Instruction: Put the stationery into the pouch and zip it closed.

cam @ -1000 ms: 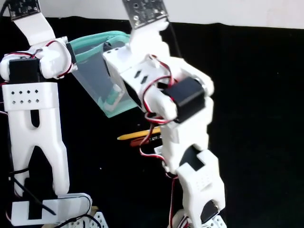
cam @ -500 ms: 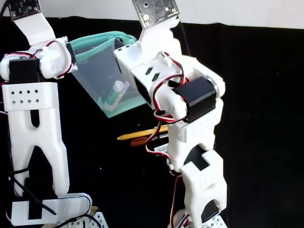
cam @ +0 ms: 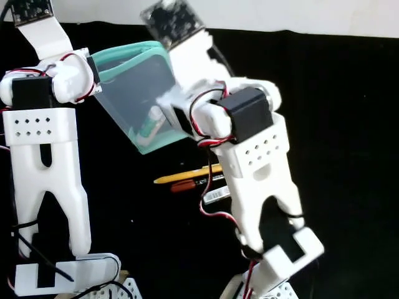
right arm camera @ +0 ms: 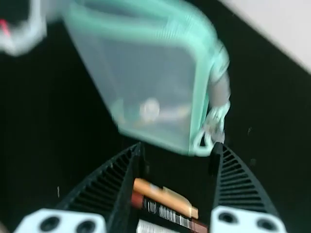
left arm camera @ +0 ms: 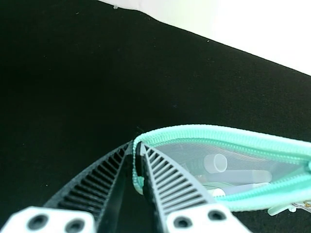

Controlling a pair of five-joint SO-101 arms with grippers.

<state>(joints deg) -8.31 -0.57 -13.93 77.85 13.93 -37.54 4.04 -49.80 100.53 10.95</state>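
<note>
**Pouch held up, pens not yet loaded**

Your left pincer [left arm camera: 136, 162] is clamped tight on the corner of the pouch [left arm camera: 218, 132], holding it clear of the table with a white tube [left arm camera: 215, 162] inside. Your right pincer [right arm camera: 176, 148] stands wide apart and empty. The pouch lies just beyond its tips and the pens [right arm camera: 163, 196] directly beneath.

Judgement: take one pen squarely and hold the left grip steady.

Surroundings: black table [cam: 336, 124], white wall [cam: 312, 15] behind.

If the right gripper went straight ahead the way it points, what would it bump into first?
Most likely the pouch: its lower edge hangs just beyond the right gripper's open fingers. The pens lie lower, on the table, though depth is hard to judge.
</note>
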